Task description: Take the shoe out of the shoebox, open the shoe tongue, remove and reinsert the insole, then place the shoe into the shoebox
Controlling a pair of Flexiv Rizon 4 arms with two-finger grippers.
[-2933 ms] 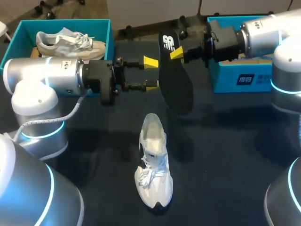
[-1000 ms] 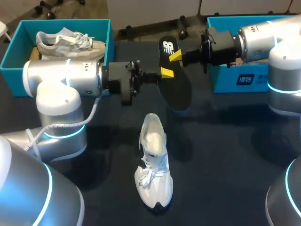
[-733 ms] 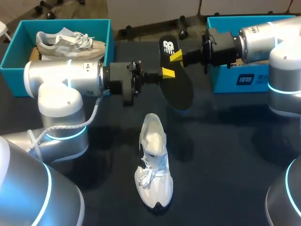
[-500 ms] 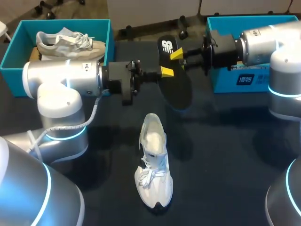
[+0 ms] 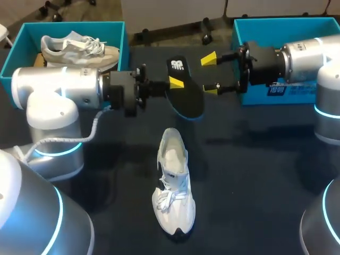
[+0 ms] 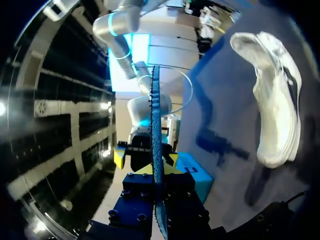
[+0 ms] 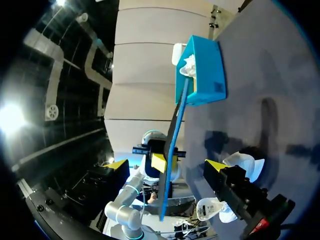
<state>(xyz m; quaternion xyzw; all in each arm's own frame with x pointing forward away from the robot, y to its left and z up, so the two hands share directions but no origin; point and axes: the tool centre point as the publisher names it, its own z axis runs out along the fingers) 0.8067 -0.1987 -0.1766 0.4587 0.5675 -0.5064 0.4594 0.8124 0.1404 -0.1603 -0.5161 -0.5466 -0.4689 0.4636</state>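
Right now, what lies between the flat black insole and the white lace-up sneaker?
Nothing: the head view shows only bare dark tabletop between the black insole and white sneaker.

Table: we see one dark, plain table spreading under the jaws of both the left gripper and the right gripper.
Surface: smooth and matte, as far as we can tell.
Light: soft shadows lie on the tabletop ahead of the right jaws.
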